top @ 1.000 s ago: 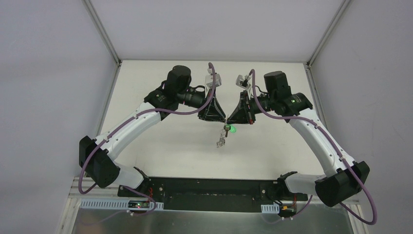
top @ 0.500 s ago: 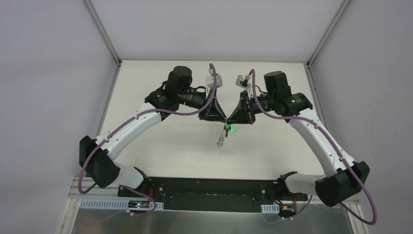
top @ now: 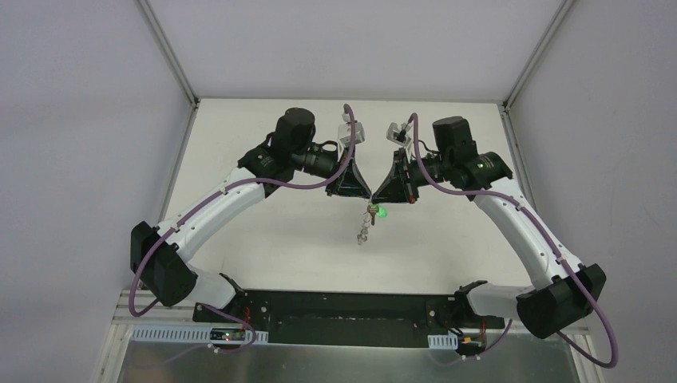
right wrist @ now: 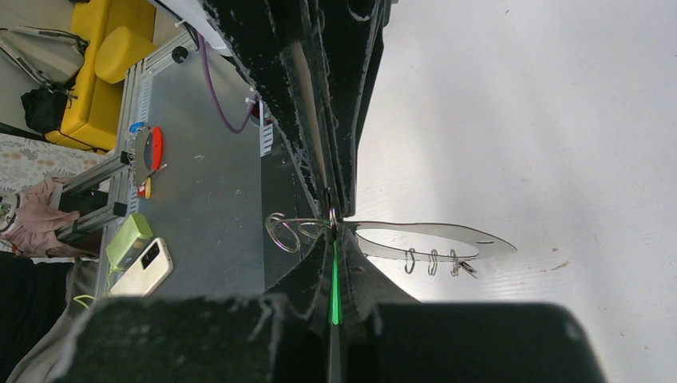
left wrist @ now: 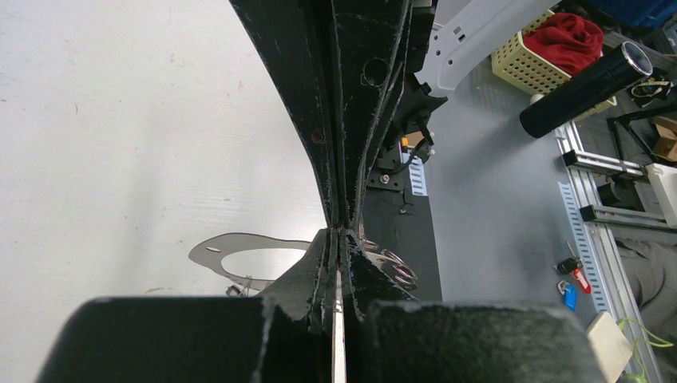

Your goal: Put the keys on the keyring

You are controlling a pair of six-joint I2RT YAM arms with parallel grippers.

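No legible text, brand, number or sign in any view. Red tag (left wrist: 580, 279), lower right of the left wrist frame, and white flat device (right wrist: 148, 267), lower left of the right wrist frame: too small to read.

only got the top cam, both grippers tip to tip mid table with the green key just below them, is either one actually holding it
observer: yes, the right wrist view shows the green key as a green strip pinched between the fingers of the right gripper.
operator: and the left one
observer: the left gripper is shut, and its wrist view shows a thin silver edge between its fingers; which piece that is i can't tell.
operator: where's the keyring
observer: the keyring sticks out sideways from where the fingertips meet, with small rings hanging off it.
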